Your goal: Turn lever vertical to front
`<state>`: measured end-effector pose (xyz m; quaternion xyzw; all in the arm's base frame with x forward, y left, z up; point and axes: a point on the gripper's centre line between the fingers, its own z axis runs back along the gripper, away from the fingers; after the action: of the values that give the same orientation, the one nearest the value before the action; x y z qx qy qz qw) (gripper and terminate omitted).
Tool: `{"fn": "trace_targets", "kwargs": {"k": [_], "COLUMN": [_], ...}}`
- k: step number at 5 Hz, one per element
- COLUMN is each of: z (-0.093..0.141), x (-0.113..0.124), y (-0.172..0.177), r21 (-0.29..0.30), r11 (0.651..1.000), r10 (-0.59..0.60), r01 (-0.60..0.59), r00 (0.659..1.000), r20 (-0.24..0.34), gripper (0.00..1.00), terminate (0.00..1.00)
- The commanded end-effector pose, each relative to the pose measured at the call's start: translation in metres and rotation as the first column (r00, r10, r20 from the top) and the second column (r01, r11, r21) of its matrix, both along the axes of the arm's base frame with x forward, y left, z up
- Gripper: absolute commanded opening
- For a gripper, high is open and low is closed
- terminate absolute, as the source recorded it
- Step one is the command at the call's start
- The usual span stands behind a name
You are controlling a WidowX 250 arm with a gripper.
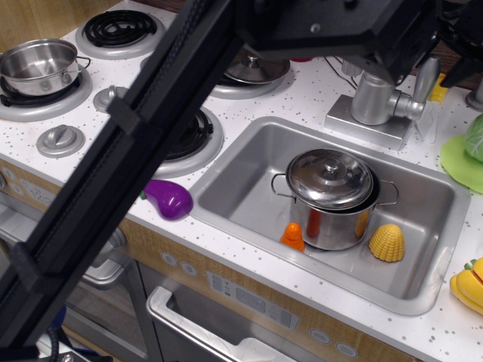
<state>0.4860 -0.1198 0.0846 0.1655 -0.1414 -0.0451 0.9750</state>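
The lever (426,78) is a silver-grey paddle standing nearly upright from a side stub on the right of the cylindrical tap body (374,98), behind the sink. My black arm (151,128) crosses the view from bottom left to top right. Its wrist block hides the spout above the tap. The gripper (459,51) shows only as dark shapes at the top right corner, just above and to the right of the lever and apart from it. Its fingers are cut off by the frame edge, so I cannot tell whether they are open or shut.
The sink (249,162) holds a lidded steel pot (330,181), an orange piece (293,236) and a yellow corn (386,243). A purple eggplant (167,199) lies on the counter edge. A small pot (38,64) sits far left, a green plate (459,162) right.
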Motion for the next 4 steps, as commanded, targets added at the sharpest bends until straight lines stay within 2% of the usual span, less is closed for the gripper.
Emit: {"fn": "trace_targets", "kwargs": {"k": [1, 2, 4], "z": [0.03, 0.025, 0.004], "x": [-0.004, -0.015, -0.038], "y": [0.0, -0.001, -0.01], "r21": [-0.023, -0.052, -0.103], "r11": [0.999, 0.996, 0.988], "r10": [0.039, 0.074, 0.116], "r01": [-0.038, -0.073, -0.115], "r00": [0.998, 0.997, 0.993], "r20": [0.047, 0.016, 0.007], "gripper": [0.0, 0.0, 0.0], "terminate": [0.0, 0.0, 0.0]}}
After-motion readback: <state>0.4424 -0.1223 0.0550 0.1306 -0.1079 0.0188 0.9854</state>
